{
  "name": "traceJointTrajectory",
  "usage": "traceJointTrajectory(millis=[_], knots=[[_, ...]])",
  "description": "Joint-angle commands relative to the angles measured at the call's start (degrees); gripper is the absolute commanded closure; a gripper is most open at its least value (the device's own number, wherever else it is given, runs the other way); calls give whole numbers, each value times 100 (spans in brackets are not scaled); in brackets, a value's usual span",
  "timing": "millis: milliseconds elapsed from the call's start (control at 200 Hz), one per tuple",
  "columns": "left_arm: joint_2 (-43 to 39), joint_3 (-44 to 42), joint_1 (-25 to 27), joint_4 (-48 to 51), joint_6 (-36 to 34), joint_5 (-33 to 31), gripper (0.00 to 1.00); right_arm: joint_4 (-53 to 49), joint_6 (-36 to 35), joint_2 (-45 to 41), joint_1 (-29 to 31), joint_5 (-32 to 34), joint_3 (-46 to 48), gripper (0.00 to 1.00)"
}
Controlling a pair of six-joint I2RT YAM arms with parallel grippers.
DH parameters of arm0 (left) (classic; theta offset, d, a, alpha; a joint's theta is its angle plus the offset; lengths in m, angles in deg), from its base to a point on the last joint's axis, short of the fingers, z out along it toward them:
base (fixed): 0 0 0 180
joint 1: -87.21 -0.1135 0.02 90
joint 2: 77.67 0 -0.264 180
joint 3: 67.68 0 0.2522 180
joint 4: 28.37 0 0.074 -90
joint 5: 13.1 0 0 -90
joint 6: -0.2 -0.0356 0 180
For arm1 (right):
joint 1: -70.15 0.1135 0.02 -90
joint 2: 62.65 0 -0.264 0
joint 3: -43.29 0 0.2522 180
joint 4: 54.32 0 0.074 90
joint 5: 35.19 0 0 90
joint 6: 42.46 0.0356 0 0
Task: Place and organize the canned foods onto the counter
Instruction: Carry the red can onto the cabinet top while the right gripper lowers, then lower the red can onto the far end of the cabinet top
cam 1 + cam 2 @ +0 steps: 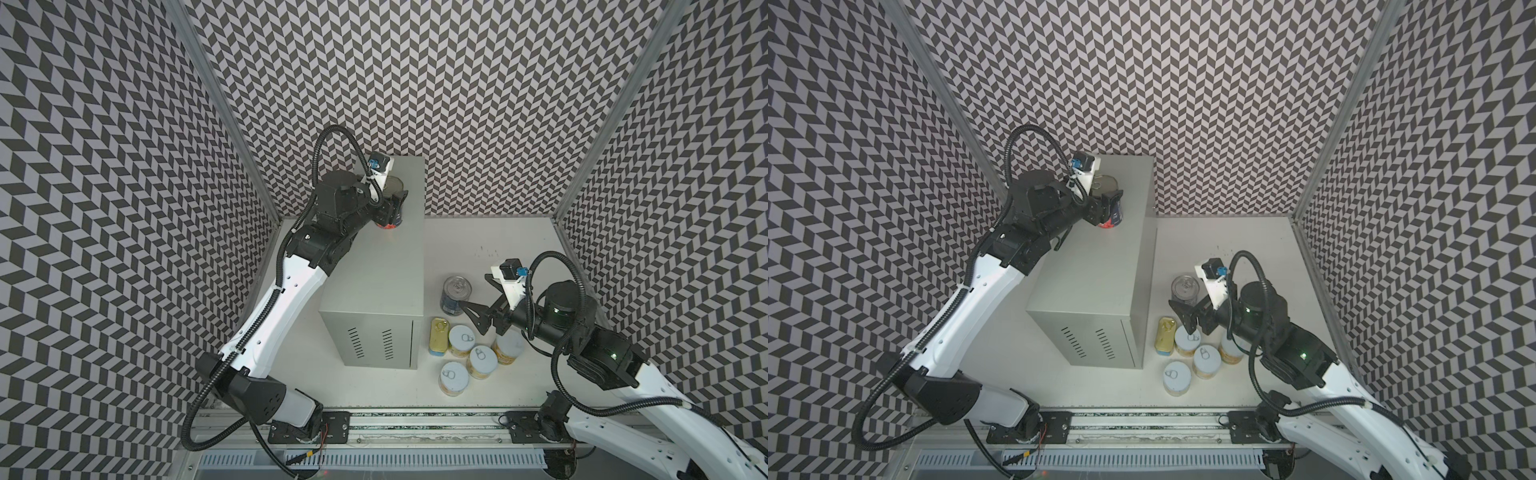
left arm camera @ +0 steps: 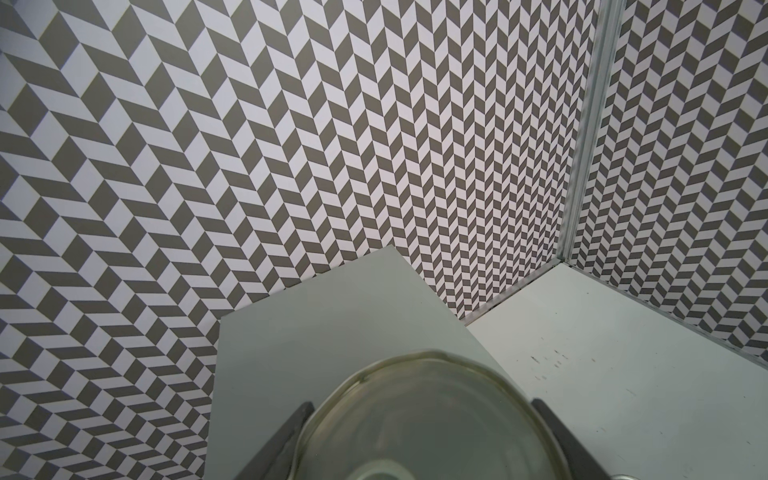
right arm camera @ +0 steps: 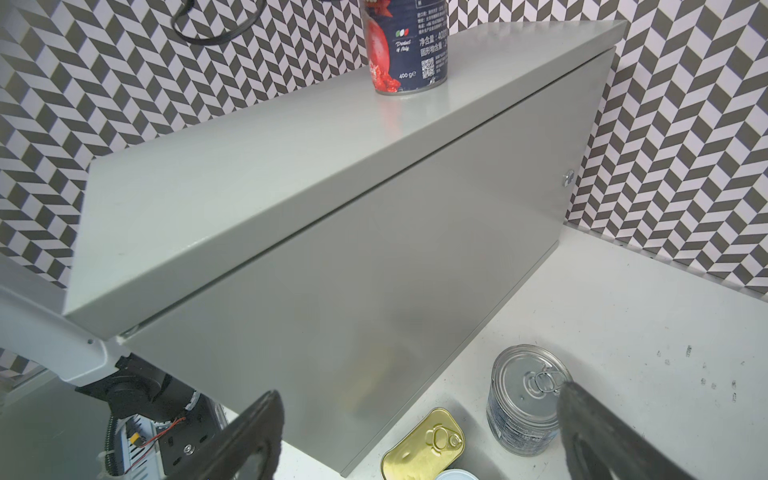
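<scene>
seven tins are counted in a top view: two tall dark-blue tins (image 1: 394, 185) (image 1: 456, 293), one at upper centre, one right of centre; four short yellow fruit cans (image 1: 462, 340) (image 1: 482, 359) (image 1: 454, 376) (image 1: 509, 349), lower right; one gold rectangular tin (image 1: 439, 334). one grey cabinet (image 1: 374, 257) is recorded.
</scene>
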Motion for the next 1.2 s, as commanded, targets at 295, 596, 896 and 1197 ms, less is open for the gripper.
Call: traceJointTrajectory(millis=[295, 596, 896, 1197], knots=[[1479, 1990, -825, -450, -633, 395, 45, 148, 145, -84, 15, 212, 111, 0], [2187, 2673, -1187, -595, -698, 803, 45, 87, 189, 42, 16, 327, 89, 0], [2656, 3096, -1308, -716, -687, 1139, 44, 172, 237, 167, 15, 411, 160, 1], [2952, 3191, -1329, -752, -670, 1192, 43, 227, 226, 283, 14, 473, 180, 1]])
